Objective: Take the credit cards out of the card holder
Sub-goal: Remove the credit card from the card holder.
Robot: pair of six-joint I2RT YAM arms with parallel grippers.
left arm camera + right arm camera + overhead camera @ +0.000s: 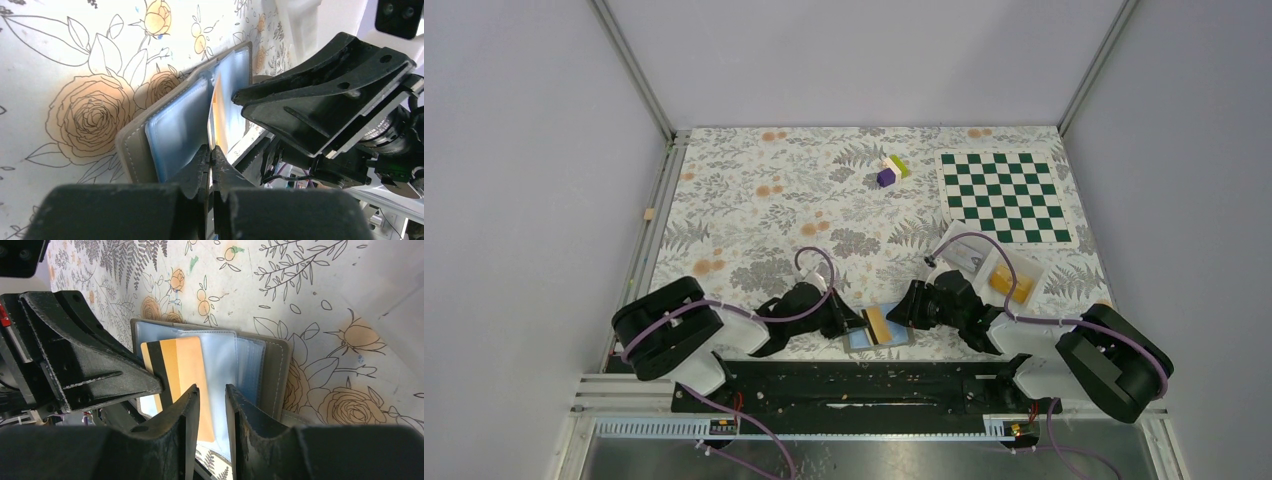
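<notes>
Where the card holder (250, 365) lies open on the floral table (754, 200), it sits at the near edge, between the two arms, blue inner panels up, grey outside showing as a rim. One credit card (182, 365), orange-tan with a black stripe, lies over the holder's panel on the left-arm side and stops short of that panel's near edge. Cannot tell whether any of it is tucked in a pocket. Left gripper (211, 157) is clamped on the card: in the left wrist view the card runs edge-on into the pinch between the two fingertips, with no gap around it. Right gripper (212, 400) is low over the holder's middle, fingers parted by a narrow slot with nothing in the slot. One finger overlaps the card's orange part and the other is over the blue panel; contact with the holder cannot be told. The two grippers face each other across the holder, tips near each other. Behind the right gripper is a white divided tray (1024, 265) with orange pieces in one compartment, just beside the right arm's wrist. Further back on the right is a green-and-white chessboard mat (1002, 197). Left of the mat, a purple block (886, 178) and a yellow-green block (900, 165) sit touching, well apart from the holder.
</notes>
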